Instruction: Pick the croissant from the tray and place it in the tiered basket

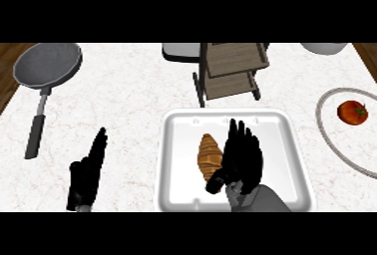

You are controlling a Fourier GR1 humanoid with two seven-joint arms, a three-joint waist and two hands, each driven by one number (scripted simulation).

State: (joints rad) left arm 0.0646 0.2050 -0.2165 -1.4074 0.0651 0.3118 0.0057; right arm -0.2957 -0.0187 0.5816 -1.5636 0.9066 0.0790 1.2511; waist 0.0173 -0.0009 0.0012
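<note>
Right hand (242, 158), fingers straight and apart, hovers beside the croissant (210, 154) mid-tray (294, 164); grasping comes next, then the tiered basket (232, 69).

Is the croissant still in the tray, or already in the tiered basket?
In the tray. The croissant lies flat on the white tray, beside the right hand. The tiered basket stands beyond it.
</note>
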